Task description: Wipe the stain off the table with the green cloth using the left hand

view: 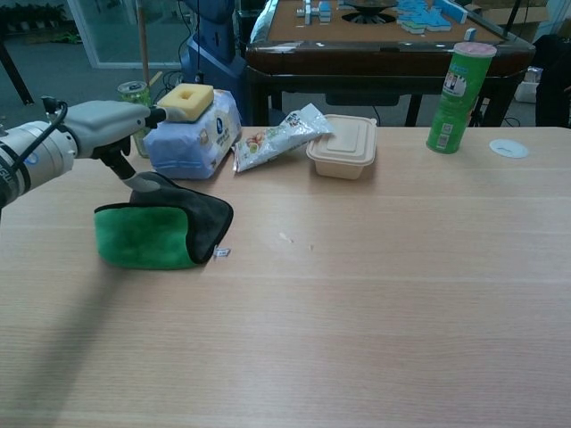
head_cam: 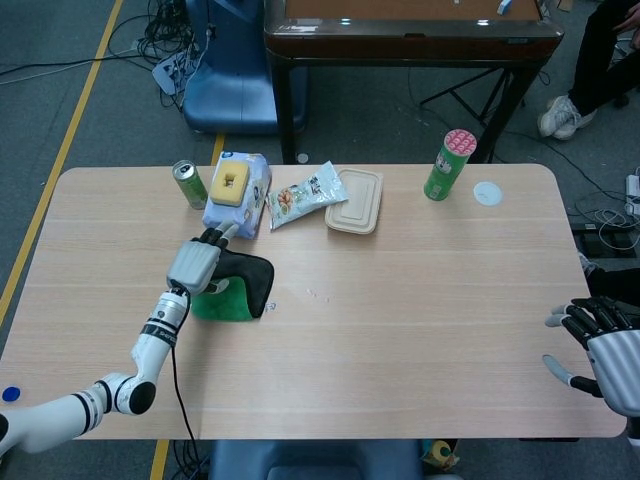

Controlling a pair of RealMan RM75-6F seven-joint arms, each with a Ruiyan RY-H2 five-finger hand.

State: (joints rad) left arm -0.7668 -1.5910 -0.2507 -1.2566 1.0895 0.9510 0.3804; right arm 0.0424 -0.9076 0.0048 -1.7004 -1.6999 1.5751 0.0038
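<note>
My left hand (view: 111, 125) hovers over the green cloth (view: 147, 234), fingers spread, thumb touching its dark fold. The cloth lies on the table, left of the small stain (view: 285, 237).

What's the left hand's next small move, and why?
Probably lift the left hand away from the folded green cloth lying on the wooden table; the fingers look lifted off it, though the small pale specks to its right remain unwiped.
</note>
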